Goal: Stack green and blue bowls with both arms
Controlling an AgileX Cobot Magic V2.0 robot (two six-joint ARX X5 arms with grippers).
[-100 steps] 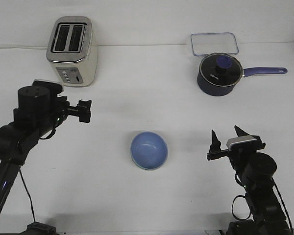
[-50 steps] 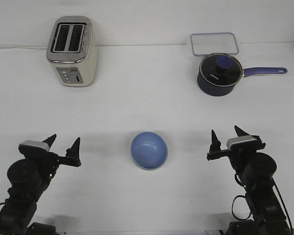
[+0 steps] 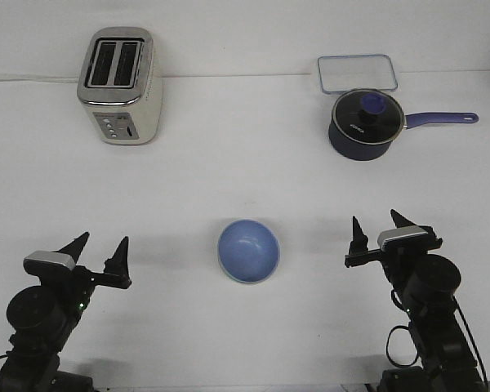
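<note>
The periwinkle blue bowl [image 3: 248, 250] sits upright at the middle front of the white table. A thin pale green rim shows under its lower edge, so the green bowl [image 3: 243, 280] lies beneath it, mostly hidden. My left gripper [image 3: 98, 249] is open and empty at the front left, well apart from the bowls. My right gripper [image 3: 380, 229] is open and empty at the front right, also apart from them.
A cream toaster [image 3: 120, 85] stands at the back left. A dark navy saucepan [image 3: 364, 122] with lid and long handle stands at the back right, with a clear rectangular container lid [image 3: 356, 73] behind it.
My left arm has pulled back from a raised spot near the toaster down to the front left and settled there. The right arm and the bowls have not moved.
</note>
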